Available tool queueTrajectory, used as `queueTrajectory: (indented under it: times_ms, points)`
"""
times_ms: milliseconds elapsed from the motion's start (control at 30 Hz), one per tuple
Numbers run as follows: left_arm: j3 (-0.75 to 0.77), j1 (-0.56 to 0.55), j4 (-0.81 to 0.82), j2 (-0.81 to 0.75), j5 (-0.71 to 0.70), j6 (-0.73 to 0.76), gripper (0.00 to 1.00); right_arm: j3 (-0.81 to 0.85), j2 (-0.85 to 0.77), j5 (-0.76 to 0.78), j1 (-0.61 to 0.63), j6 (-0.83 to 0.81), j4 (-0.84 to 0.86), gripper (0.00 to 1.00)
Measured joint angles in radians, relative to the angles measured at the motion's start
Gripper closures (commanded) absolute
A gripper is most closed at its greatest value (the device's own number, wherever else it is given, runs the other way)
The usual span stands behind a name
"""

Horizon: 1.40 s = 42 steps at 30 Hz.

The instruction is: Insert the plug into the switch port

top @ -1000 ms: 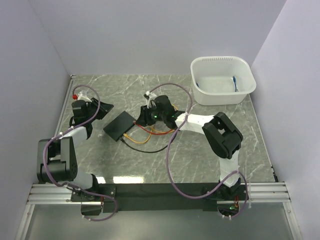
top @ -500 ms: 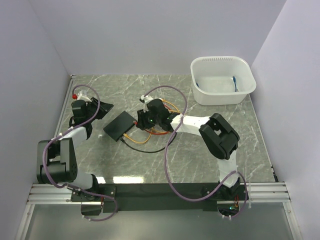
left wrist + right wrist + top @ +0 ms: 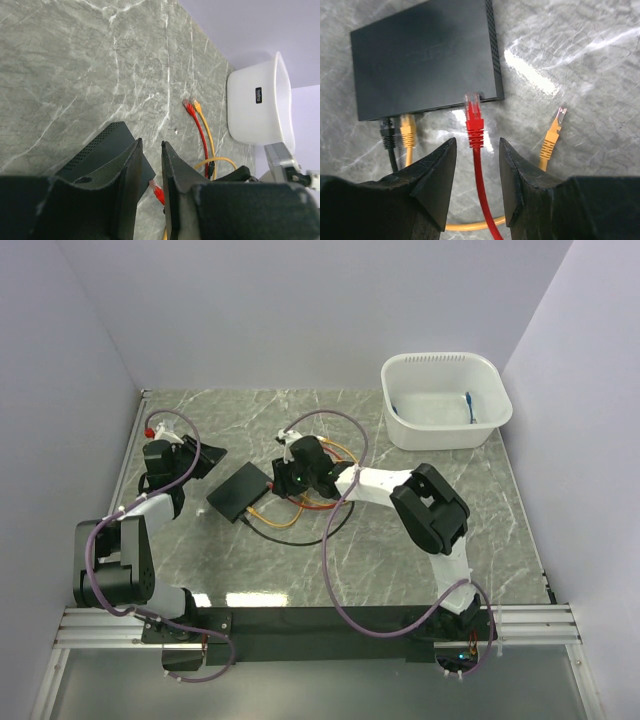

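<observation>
1. The left gripper (image 3: 151, 146) is seen with its jaws a narrow gap apart. Nothing is held between them, and they are poised over one corner of the thin matte-black rectangular switch box (image 3: 240, 490).
2. The switch box is laid flat on the grey marbled table (image 3: 300, 560). A black plug (image 3: 386, 135) and a yellow plug (image 3: 407, 131) are seated in one edge.
3. The red plug (image 3: 474, 117) is placed with its tip at a socket of that edge. How deep it sits cannot be told.
4. The right gripper (image 3: 477, 143) is held with jaws apart, and the red cable (image 3: 481, 190) passes between them ungripped.
5. A loose yellow plug (image 3: 552, 135) is left on the table.
6. A white plastic tub (image 3: 440, 360) is set far right.
</observation>
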Motion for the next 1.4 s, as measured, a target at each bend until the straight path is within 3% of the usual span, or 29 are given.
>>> queueTrajectory:
  times_ms: [233, 333, 367, 533, 767, 1100, 1400]
  points:
    - [-0.011, 0.000, 0.002, 0.000, 0.000, 0.000, 0.72, 0.014, 0.032, -0.001, 0.000, 0.000, -0.033, 0.58]
    - [-0.013, 0.000, 0.002, 0.000, 0.000, 0.000, 0.72, 0.023, 0.037, -0.001, 0.000, -0.002, -0.045, 0.72]
    - [-0.013, 0.000, 0.002, 0.000, 0.000, 0.000, 0.72, 0.026, 0.037, -0.002, 0.000, -0.003, -0.047, 0.82]
    - [-0.015, 0.000, 0.003, 0.000, 0.000, 0.000, 0.72, 0.023, 0.037, -0.011, 0.000, -0.006, -0.031, 1.00]
    - [-0.058, 0.000, 0.063, -0.022, 0.033, -0.001, 0.71, -0.122, -0.031, -0.161, -0.021, 0.022, 0.118, 1.00]
    - [-0.150, -0.001, 0.342, -0.054, 0.183, -0.074, 0.70, -0.226, -0.082, -0.461, -0.080, 0.118, 0.385, 1.00]
    - [-0.176, -0.037, 0.491, -0.053, 0.253, -0.123, 0.69, -0.241, -0.083, -0.526, -0.080, 0.139, 0.445, 1.00]
